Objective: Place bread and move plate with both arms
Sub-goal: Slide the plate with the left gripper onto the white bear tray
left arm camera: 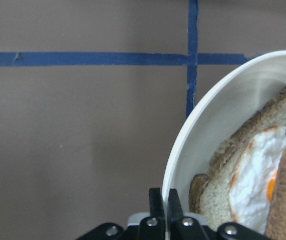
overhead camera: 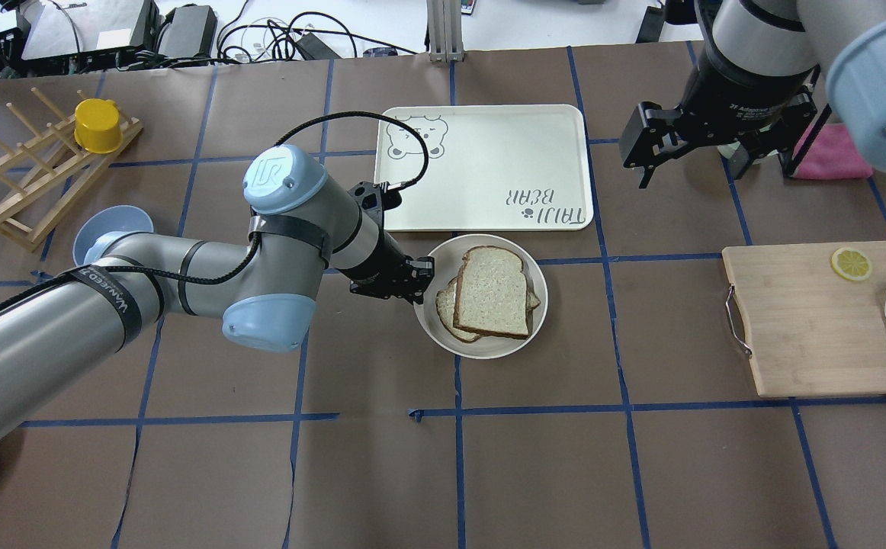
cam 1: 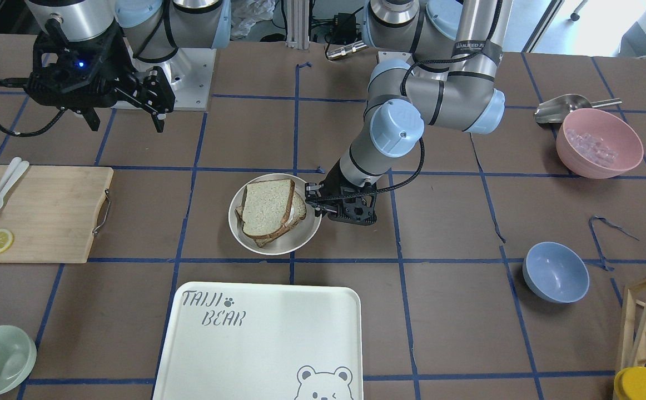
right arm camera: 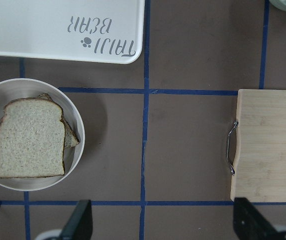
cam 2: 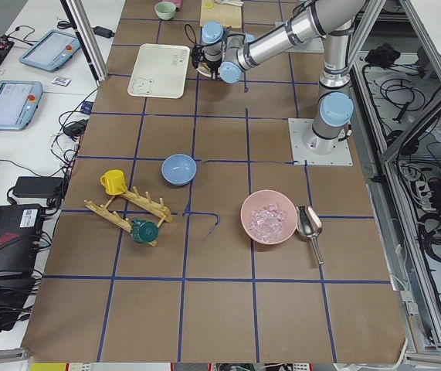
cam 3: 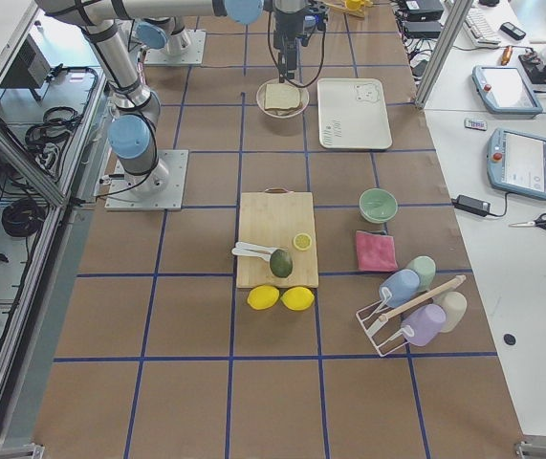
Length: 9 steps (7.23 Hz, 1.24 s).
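Observation:
The plain bread slice [overhead camera: 492, 291] lies on top of an egg-topped slice [left arm camera: 253, 185] in the round off-white plate [overhead camera: 489, 351]. It also shows in the front view [cam 1: 267, 206] and the right wrist view [right arm camera: 30, 139]. My left gripper [overhead camera: 420, 282] is low at the plate's edge, on the robot's left of it. The left wrist view shows its fingers [left arm camera: 157, 200] shut on the plate rim [left arm camera: 203, 130]. My right gripper [overhead camera: 717, 152] hangs open and empty, high above the table, to the robot's right of the tray and apart from the plate [right arm camera: 75, 120].
The cream "TAIJI BEAR" tray [overhead camera: 489, 152] lies just beyond the plate. A wooden cutting board [overhead camera: 809, 320] with a lemon slice and white cutlery lies at the right. A blue bowl [cam 1: 555, 272], a pink bowl [cam 1: 599, 143] and a wooden rack [overhead camera: 24, 168] are on the left side.

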### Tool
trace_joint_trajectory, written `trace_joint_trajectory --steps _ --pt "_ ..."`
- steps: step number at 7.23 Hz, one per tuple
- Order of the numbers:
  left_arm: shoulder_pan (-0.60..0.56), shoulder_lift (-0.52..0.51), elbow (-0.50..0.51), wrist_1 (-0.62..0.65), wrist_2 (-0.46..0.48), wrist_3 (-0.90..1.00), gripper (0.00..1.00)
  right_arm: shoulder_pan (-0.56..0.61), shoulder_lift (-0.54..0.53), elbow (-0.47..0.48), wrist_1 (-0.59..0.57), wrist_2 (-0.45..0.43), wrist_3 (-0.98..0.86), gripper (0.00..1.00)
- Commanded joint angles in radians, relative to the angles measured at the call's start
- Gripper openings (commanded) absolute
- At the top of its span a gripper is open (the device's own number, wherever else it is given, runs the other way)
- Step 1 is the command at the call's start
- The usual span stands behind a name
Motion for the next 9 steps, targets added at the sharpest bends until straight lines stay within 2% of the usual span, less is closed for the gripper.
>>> trace_joint_trajectory --steps 1,5,8,9 --pt "0.034 -0.07 0.138 -0.031 -0.033 0.032 0.0 0.0 -0.002 0.0 0.0 0.0 0.0 1.0" --pt "0.034 -0.323 0.49 -0.107 -0.026 0.036 0.0 0.0 -0.005 0.0 0.001 0.0 -0.001 1.0" --pt "0.034 -0.469 0.694 -0.149 -0.023 0.017 0.0 0.0 -0.005 -0.002 0.003 0.002 -0.003 1.0" --pt "0.034 -0.486 0.702 -0.155 -0.023 0.017 0.0 0.0 -0.005 0.0 0.001 0.003 -0.003 1.0"
